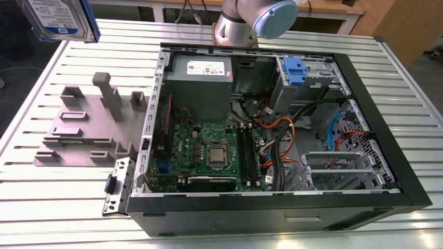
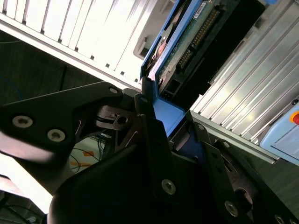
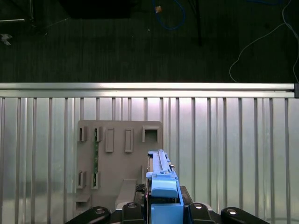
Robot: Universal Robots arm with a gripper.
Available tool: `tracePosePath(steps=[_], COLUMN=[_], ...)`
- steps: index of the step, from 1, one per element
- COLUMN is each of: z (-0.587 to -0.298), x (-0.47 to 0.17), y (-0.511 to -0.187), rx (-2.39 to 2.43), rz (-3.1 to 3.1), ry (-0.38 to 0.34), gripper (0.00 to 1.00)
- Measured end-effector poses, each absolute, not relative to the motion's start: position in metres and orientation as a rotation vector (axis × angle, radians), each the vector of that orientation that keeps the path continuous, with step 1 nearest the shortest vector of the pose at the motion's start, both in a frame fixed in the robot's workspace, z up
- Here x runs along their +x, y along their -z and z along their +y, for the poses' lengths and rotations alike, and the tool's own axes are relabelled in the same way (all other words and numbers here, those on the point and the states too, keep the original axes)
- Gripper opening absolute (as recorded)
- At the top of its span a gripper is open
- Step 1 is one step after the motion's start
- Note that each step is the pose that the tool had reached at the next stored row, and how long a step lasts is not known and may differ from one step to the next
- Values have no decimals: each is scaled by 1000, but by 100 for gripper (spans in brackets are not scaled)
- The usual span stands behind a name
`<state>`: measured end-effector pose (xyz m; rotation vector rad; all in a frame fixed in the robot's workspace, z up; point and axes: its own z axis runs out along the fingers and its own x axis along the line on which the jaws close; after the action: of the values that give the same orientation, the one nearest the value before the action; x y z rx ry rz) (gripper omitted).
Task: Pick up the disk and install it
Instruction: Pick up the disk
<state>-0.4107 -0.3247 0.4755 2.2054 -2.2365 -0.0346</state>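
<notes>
Disk (image 1: 59,18) is clamped in my hand (image 3: 163,207): in both wrist views my fingers (image 2: 149,135) press on the blue frame at one end of it, and the drive body reaches away from me, edge-on. I hold it in the air, clear of the open computer case (image 1: 277,119) and off to that case's side at the exterior view's left. It hangs over the grey fixture plate (image 1: 83,129) that lies on the slatted table (image 1: 62,207) just beside the case. Inside the case, a blue clip (image 1: 294,70) sits in the drive bay at a corner near my arm (image 1: 239,31).
</notes>
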Motion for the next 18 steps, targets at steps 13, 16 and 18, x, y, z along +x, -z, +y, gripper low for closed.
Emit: tracePosePath(steps=[13,16,18], z=[-325,-327,-331], x=[-411,-411,-411], y=[-487,-487,-487], rx=[2203,2203,2204], rz=[-2234,-2235,-2236], ry=[29,30,33], gripper=[37,37,37])
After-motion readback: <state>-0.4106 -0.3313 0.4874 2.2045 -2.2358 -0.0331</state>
